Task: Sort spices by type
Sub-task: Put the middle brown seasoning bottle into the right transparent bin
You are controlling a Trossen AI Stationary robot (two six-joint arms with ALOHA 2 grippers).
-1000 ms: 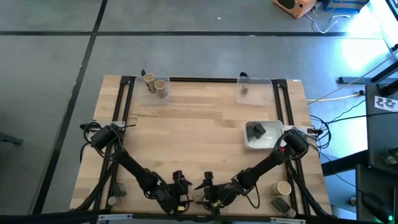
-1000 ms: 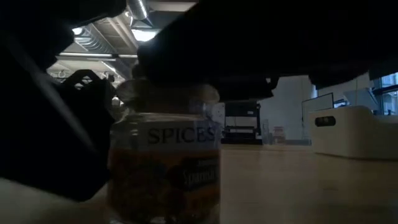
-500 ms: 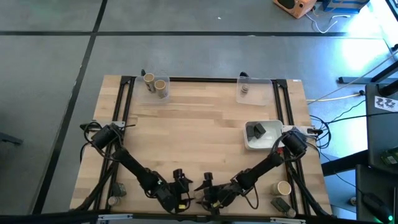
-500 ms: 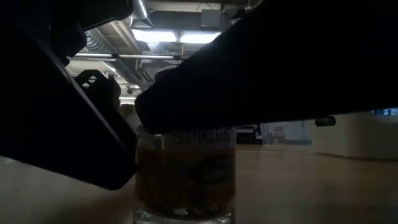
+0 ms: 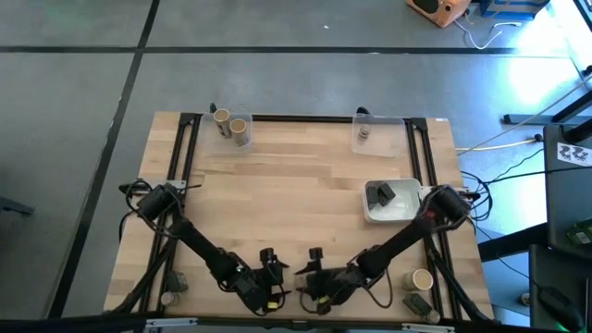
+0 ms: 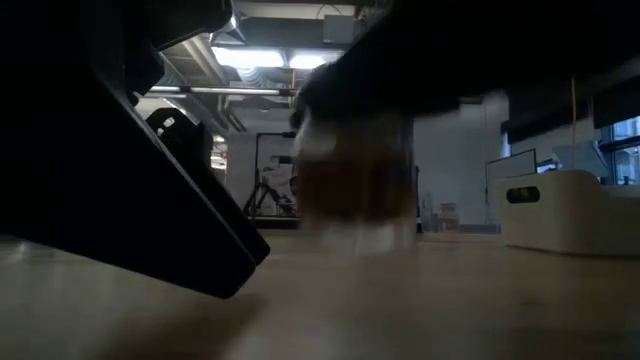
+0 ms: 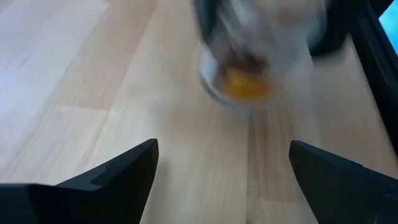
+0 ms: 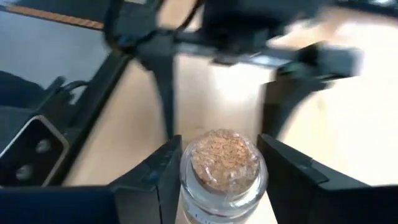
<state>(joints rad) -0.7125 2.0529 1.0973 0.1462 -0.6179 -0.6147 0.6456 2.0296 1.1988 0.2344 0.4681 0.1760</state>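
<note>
We note the wooden surface (image 5: 296, 194) first, both arms folded low at its near edge. At the far edge sit two clear trays: the left tray (image 5: 231, 127) holds tan cylinders (image 5: 239, 129), the right tray (image 5: 367, 134) one small jar (image 5: 363, 135); likely each tray collects one type. A white dish (image 5: 388, 201) near the right arm's base carries a dark boxy pack (image 5: 380, 194), probably the third group. A loose tan cylinder (image 5: 422, 279) and another dark pack (image 5: 416, 303) wait at the near right corner, unsorted. The right claw (image 8: 219, 177) has its fingers (image 8: 163, 174) set against either side of a cork-stopped glass spice jar (image 8: 224, 168), gripping just under the cork, we judge so the jar hangs upright for carrying. The left claw (image 7: 221, 168) stands open and empty just beside it, the blurred jar in front of it.
</note>
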